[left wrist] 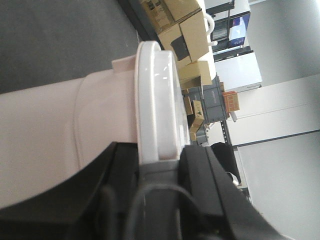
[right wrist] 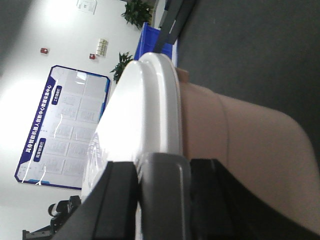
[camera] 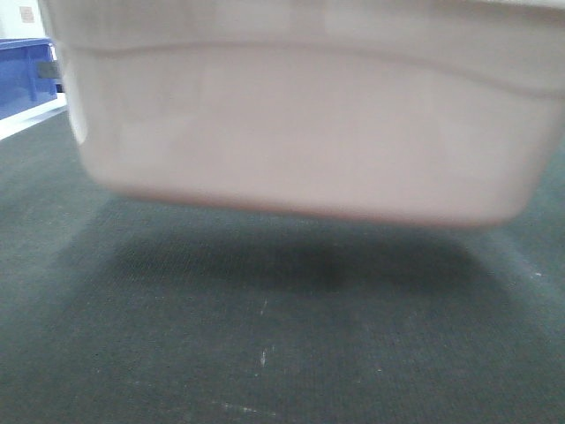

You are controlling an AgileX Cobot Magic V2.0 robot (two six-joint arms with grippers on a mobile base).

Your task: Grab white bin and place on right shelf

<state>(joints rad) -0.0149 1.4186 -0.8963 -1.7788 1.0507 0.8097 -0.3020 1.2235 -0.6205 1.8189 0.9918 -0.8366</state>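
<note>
The white bin (camera: 300, 124) is held clear of the carpeted floor (camera: 265, 344), its grey lid handles (right wrist: 161, 192) clamped between the jaws of the left gripper (left wrist: 159, 172) and right gripper (right wrist: 163, 167).

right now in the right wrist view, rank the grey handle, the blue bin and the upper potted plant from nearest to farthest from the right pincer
1. grey handle of the white bin: clamped in the right pincer, bottom centre.
2. blue bin: upper centre, beyond the white bin's far end.
3. upper potted plant: top edge, past the blue bin, by the wall.
</note>
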